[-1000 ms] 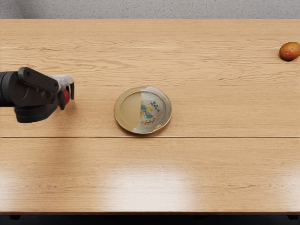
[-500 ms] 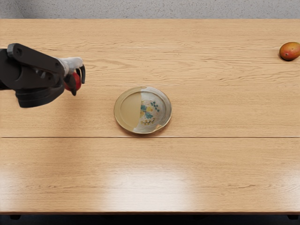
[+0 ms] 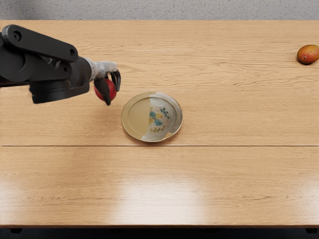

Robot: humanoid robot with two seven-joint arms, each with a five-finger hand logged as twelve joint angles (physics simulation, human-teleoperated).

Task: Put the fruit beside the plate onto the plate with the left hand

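A: Head view, quick. The left robot hand [image 3: 103,75] comes in from the left edge, fingers curled round a small red fruit [image 3: 111,92] and closed on it.

B: Where's the fruit against the plate?

A: Just beside the upper-left rim of the plate [image 3: 133,115], not over the dish yet. It looks lifted off the surface [image 3: 209,174], but I can't be sure how high.

B: Risks?

A: The dark fingertips [image 3: 104,90] hide part of the fruit, so the hold may be thin. If it slips or lets go early, the fruit lands on the wood short of the rim. It's round, so it would probably roll. Dropped from too high over the plate, it could bounce out of the shallow dish. Coming in low, the fingers could clip the rim and shove the plate.

B: Anything else?

A: There's an orange-red fruit [image 3: 308,54] at the far right, well apart from the plate. I'd say it's not the target. The right arm doesn't show.
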